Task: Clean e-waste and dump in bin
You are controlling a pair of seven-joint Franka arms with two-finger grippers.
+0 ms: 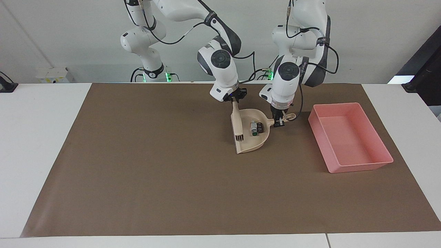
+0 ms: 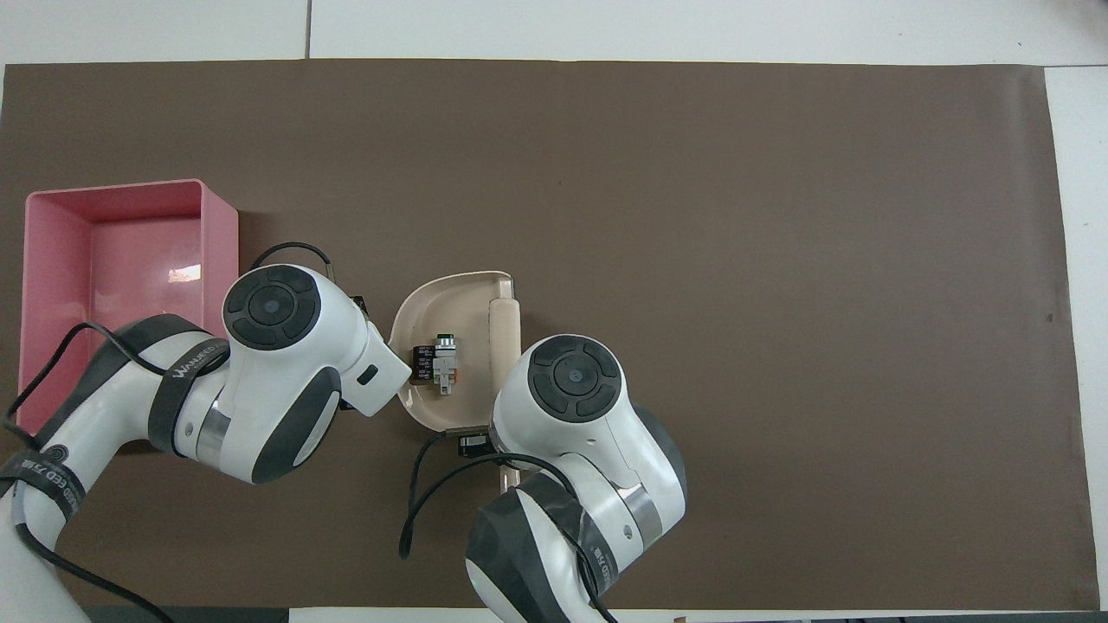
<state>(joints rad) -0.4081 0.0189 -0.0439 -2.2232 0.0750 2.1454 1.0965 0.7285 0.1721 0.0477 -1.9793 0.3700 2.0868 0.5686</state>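
Note:
The e-waste, a white piece with green marks and a dark block, lies inside the beige dustpan; in the overhead view the e-waste sits mid-pan in the dustpan. My left gripper is shut on the dustpan's handle. My right gripper is shut on a beige brush that hangs bristles down over the pan's open edge; the brush also shows from above. The pink bin stands empty beside the dustpan, toward the left arm's end of the table.
A brown mat covers most of the white table. In the overhead view the arms' wrists hide both grippers, and the bin shows next to the left arm.

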